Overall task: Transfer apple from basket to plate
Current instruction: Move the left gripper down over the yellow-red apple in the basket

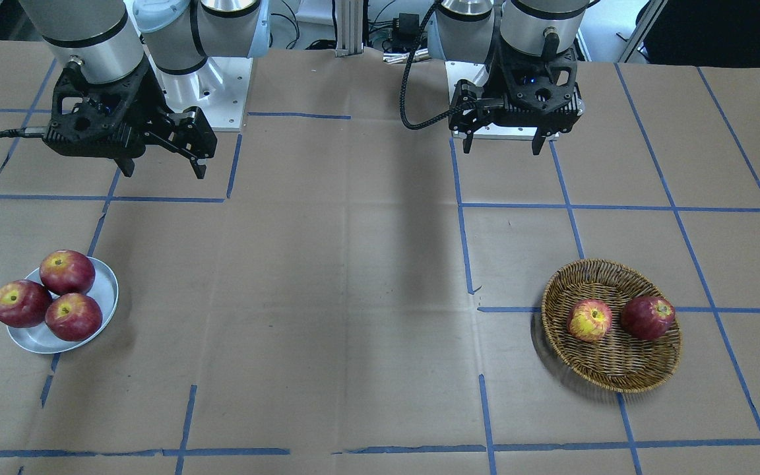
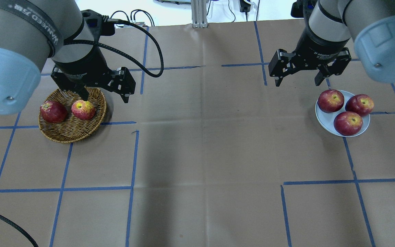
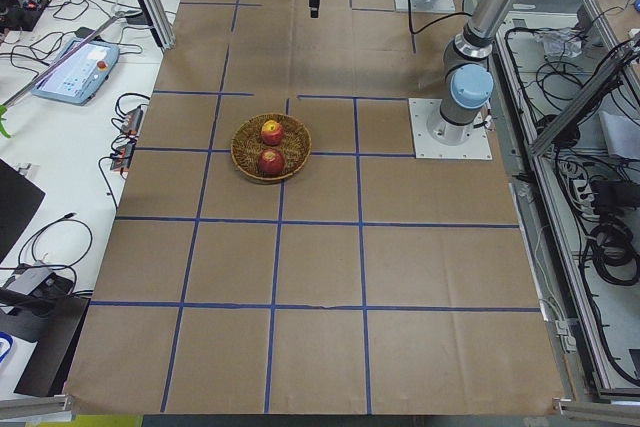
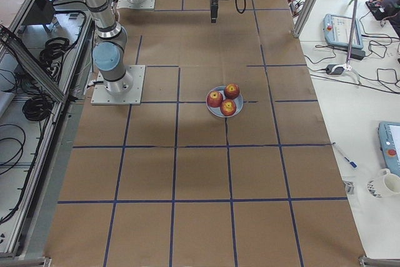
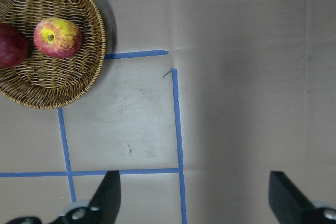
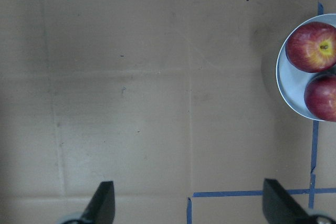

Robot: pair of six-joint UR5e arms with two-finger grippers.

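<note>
The pale yellow-and-red apple (image 1: 590, 320) lies in the brown wicker basket (image 1: 611, 382) beside a dark red apple (image 1: 648, 317). It also shows in the overhead view (image 2: 83, 109) and the left wrist view (image 5: 58, 37). My left gripper (image 2: 105, 98) is open and empty, hanging high over bare table, inward and back from the basket. The grey-white plate (image 2: 324, 118) holds three dark red apples (image 2: 348, 123) on the opposite side of the table. My right gripper (image 2: 297, 83) is open and empty, high and just inward of the plate (image 6: 289, 87).
Brown paper with blue tape lines covers the table. The two arm bases (image 1: 221, 92) stand at the robot's edge. The wide stretch of table between basket and plate holds no objects.
</note>
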